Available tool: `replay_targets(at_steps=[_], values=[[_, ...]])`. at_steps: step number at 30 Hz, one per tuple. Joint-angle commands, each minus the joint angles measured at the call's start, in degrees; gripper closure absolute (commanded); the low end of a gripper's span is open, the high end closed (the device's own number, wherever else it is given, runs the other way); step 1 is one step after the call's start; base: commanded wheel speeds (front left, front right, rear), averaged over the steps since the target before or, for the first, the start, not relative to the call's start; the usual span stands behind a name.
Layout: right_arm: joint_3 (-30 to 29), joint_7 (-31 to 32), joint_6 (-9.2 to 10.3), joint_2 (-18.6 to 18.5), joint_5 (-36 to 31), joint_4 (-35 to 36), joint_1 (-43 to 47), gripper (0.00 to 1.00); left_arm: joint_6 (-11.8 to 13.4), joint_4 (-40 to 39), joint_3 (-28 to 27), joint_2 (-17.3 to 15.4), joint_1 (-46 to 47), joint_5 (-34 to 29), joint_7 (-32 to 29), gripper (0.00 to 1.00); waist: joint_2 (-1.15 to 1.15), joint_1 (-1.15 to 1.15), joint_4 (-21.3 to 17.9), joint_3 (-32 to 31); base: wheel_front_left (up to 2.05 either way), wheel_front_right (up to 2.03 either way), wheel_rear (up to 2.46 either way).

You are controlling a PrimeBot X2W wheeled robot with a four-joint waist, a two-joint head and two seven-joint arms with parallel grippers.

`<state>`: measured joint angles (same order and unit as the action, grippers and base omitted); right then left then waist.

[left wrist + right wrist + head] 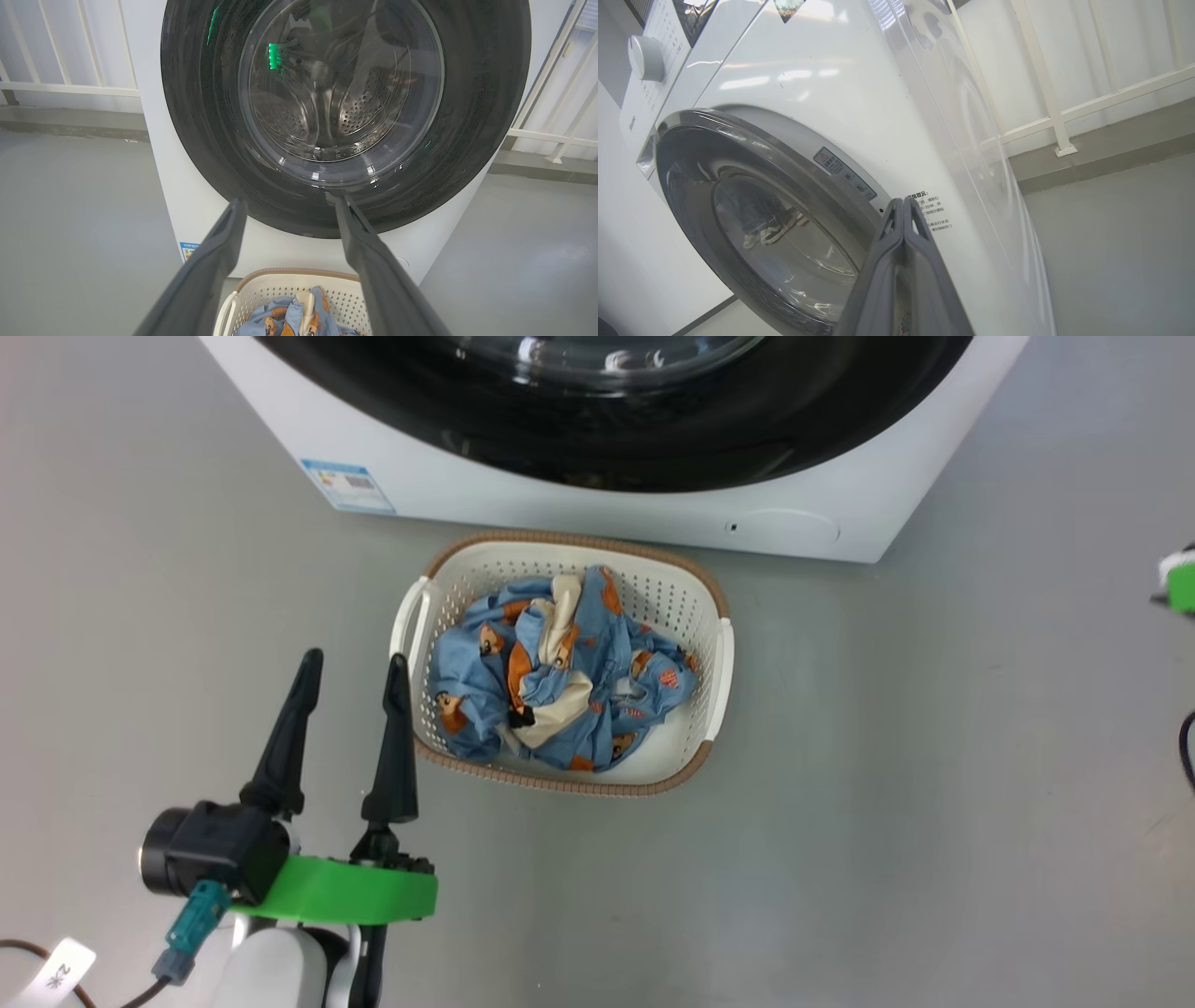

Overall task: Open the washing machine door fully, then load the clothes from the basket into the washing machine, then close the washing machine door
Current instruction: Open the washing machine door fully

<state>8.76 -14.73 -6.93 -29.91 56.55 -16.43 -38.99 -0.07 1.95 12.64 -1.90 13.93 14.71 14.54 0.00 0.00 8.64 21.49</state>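
Clothes (560, 672) lie heaped in the basket (672, 597), just before the washing machine (467, 476); its door (653, 439) sits shut; left gripper (357, 658) – jaws spread, empty – hangs farther out; right gripper (903, 203), fingers pressed together on nothing, points at the machine's front.

Bare laundry corner: a white front-loading washing machine (187, 205) stands on smooth grey floor (934, 756) straight ahead of the left gripper (356, 660), a basket (672, 597) of clothes (560, 681) just beyond its fingertips, white railings (70, 88) lining the wall behind.
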Motion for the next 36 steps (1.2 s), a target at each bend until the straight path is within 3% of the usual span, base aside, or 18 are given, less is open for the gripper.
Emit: replay_targets(at_steps=[1, 9, 16, 36], values=[[2.2, 0.4, -0.56, -2.1, 2.9, 0.7, -1.8, 1.0, 0.7, -1.7, -1.5, -1.0, 1.5, 0.1, 0.5, 0.0, 0.0, 0.0, 0.5, 1.2, 0.0, 0.0, 0.0], [6.4, 5.2, -0.56, -6.0, 15.2, -0.9, -9.4, 1.0, 1.4, -2.6, -0.5, -1.0, 2.8, 0.4, 0.5, 0.0, 0.0, 0.0, 1.3, 3.8, 0.0, 0.0, 0.0], [8.0, 13.0, -0.56, -8.4, 25.7, -3.1, -15.5, 1.0, 2.1, -3.3, 0.5, -1.0, 3.8, 0.7, 0.5, 0.0, 0.0, 0.0, 2.5, 5.6, 0.0, 0.0, 0.0], [6.8, 33.4, -0.56, -7.6, 41.0, -9.1, -25.4, 1.0, 4.1, -4.9, 2.5, -1.0, 4.4, 2.4, 0.5, 0.0, 0.0, 0.0, 5.3, 9.3, 0.0, 0.0, 0.0]])
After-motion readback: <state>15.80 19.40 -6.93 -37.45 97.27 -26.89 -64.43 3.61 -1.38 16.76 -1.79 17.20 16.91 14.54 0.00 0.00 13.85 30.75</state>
